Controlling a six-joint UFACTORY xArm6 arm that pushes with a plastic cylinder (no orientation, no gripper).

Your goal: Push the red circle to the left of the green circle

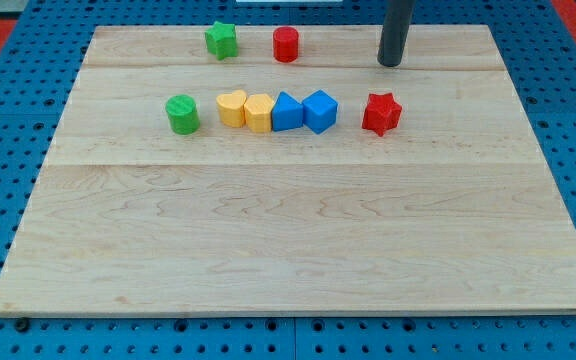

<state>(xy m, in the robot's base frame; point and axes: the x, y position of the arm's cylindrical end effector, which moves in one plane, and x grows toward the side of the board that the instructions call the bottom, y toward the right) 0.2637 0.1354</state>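
The red circle stands near the view's top, just left of centre. The green circle sits lower and further to the view's left, at the left end of a row of blocks. My tip is on the board near the view's top, well to the right of the red circle and apart from it, with a gap of bare wood between them. It touches no block.
A green star lies left of the red circle. Right of the green circle runs a row: yellow heart, yellow block, blue block, blue cube. A red star sits below my tip.
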